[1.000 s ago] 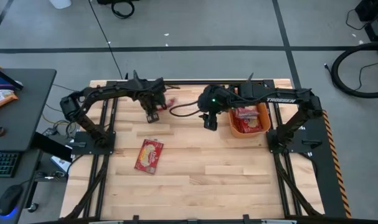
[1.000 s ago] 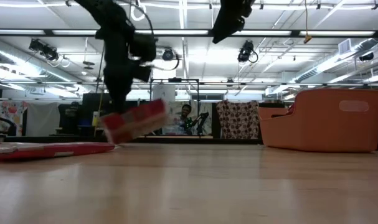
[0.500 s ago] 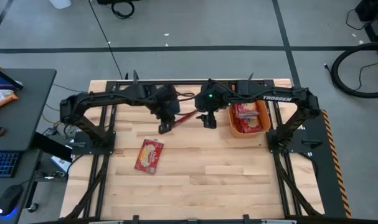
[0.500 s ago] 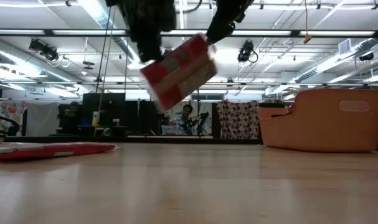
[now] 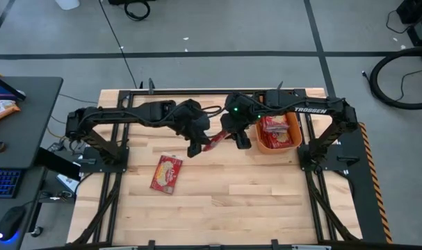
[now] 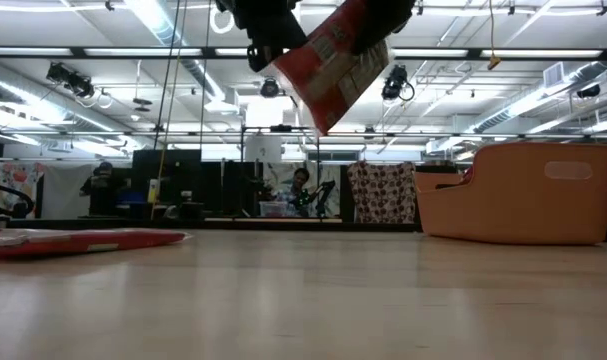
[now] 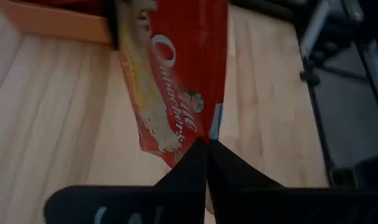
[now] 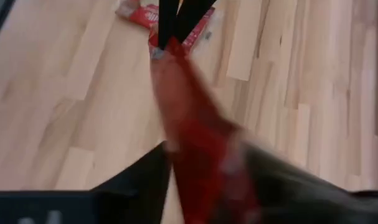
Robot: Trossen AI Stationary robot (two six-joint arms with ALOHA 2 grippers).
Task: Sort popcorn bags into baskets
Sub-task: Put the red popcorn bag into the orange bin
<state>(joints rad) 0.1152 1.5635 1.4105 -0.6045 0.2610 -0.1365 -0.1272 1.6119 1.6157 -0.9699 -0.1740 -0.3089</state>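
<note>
Now the left gripper [image 5: 199,147] — pinched on a popcorn bag [image 5: 215,141] — has carried it up between the right gripper's [image 5: 240,140] closing fingers beside the basket [image 5: 295,136]: a handover.

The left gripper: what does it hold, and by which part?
The left gripper pinches a popcorn bag by one narrow end, in the air. The right gripper is at its other end.

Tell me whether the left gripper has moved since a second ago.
Yes. The left gripper, shut on a popcorn bag, has moved toward the orange basket.
</note>
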